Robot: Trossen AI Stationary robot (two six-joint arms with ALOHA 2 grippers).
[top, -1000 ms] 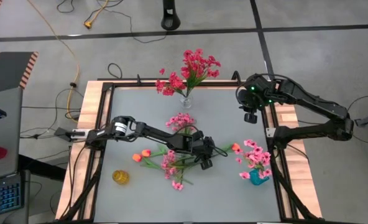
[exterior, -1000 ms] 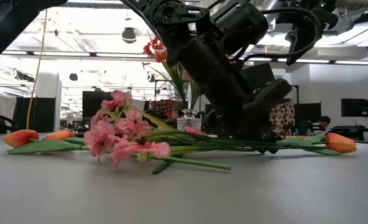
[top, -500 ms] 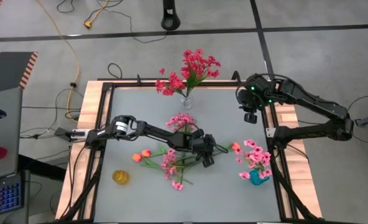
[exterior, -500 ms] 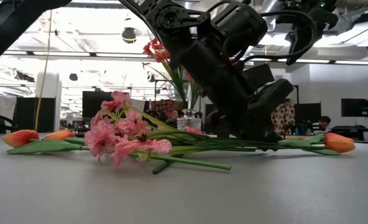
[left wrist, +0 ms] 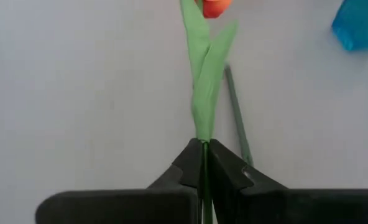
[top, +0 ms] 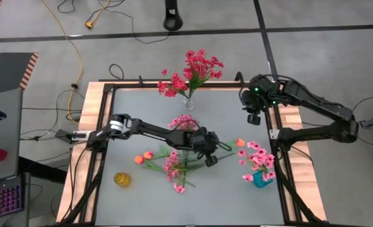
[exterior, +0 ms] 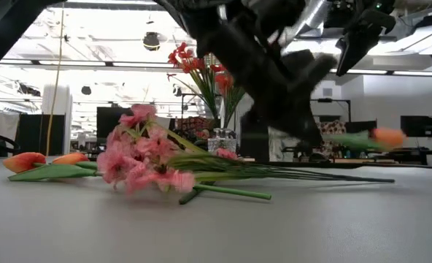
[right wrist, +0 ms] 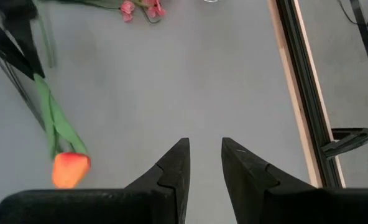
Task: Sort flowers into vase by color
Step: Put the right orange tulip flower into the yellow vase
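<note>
My left gripper (top: 213, 157) is over the middle of the table, shut on an orange tulip (top: 240, 142) whose bud (exterior: 386, 136) hangs above the tabletop. Left of it, a heap of pink sprays (top: 174, 167) and two orange tulips (top: 142, 156) lies flat on the table. Red flowers stand in a clear vase (top: 188, 103) at the far edge. Pink flowers stand in a blue vase (top: 261, 180) at the near right. My right gripper (top: 254, 118) waits open and bare over the far right edge. My left gripper pinches the tulip's thin green stem (left wrist: 203, 149) between its two fingers, just behind where the leaves (left wrist: 206, 74) begin. The stem runs straight on beyond the fingertips toward the table's right, bud (left wrist: 215, 6) outermost. The tulip is lifted clear of the table.
A small yellow vase (top: 122, 179) stands bare at the near left. Another pink cluster (top: 184, 122) sits near the table's middle. A black frame (top: 281, 157) and wooden edging border the table. Open grey tabletop lies along the near edge.
My left gripper has risen from the table and gone a little toward the far right. The orange tulip, which lay flat on the table beside the heap, has come up with it and now hangs clear. The heap has stayed put.
</note>
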